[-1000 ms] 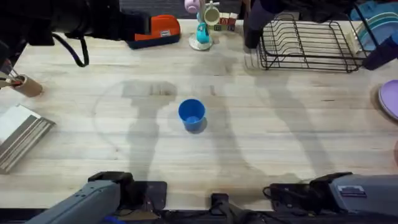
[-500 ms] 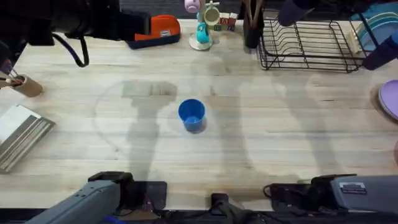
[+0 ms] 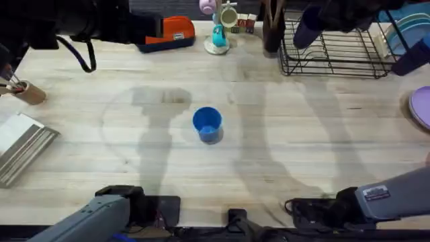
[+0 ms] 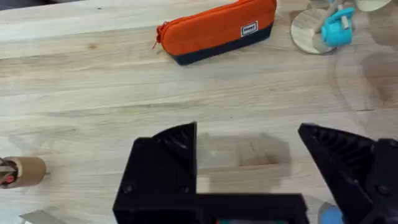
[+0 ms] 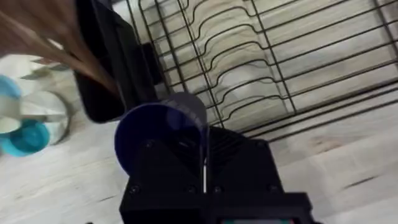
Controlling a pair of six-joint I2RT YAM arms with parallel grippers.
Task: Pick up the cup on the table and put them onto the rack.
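Right claw [image 5: 204, 163] clenched on a dark blue cup [image 5: 158, 134], its base hidden, over the rack [image 5: 261, 68] edge.

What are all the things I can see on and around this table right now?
Table: one, pale wood planks, under everything.
Cup on the table: one, blue, upright near the middle.
Cup in the right gripper: one, dark blue, held over the rack's near left corner.
Rack: one, black wire, far right.
Utensil holder: one, black, beside the rack's left end.
Pouch: one, orange with a dark base, far edge.
Mug tree: one, pastel, far edge, centre.
Plate: one, purple, right edge.
Cardboard tube: one, brown, left edge.
Left gripper: black, open above bare table.
Right gripper: black, shut on the dark blue cup.
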